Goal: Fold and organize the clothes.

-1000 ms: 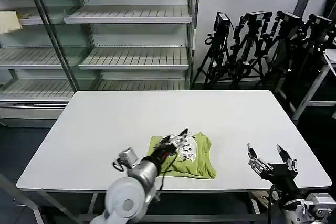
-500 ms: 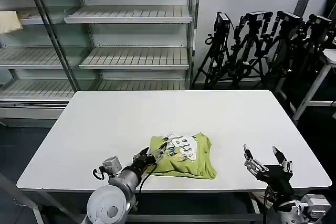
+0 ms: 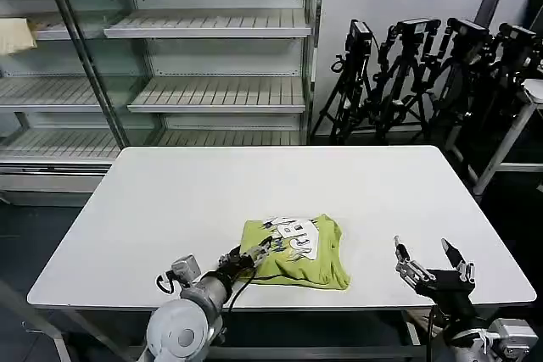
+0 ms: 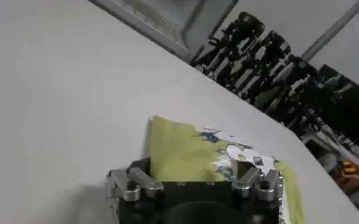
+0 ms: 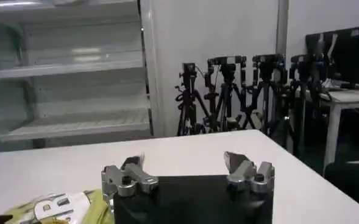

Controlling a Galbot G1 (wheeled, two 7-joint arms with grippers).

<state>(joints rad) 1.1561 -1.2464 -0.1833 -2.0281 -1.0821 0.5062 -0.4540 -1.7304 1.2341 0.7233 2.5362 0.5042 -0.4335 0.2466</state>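
Observation:
The lime shirt (image 3: 299, 253) lies folded in a compact bundle near the front middle of the white table (image 3: 195, 192), its white printed patch facing up. My left gripper (image 3: 248, 256) is low at the bundle's front left edge, fingers open, nothing held. In the left wrist view the shirt (image 4: 182, 152) lies just ahead of the spread left gripper (image 4: 194, 173). Off to the right of the shirt, my right gripper (image 3: 429, 257) hovers open near the table's front right edge, clear of the fabric. The right wrist view has the right gripper (image 5: 188, 163) open and the shirt (image 5: 69, 208) off to one side.
Glass-fronted shelving (image 3: 212, 91) stands behind the table, with a pale cream cloth (image 3: 15, 36) on a shelf at far left. Black tripods (image 3: 424, 74) cluster at the back right. Bare tabletop surrounds the shirt on all sides.
My left gripper has pulled back off the top of the shirt toward the front left, uncovering the print. The right gripper has barely shifted.

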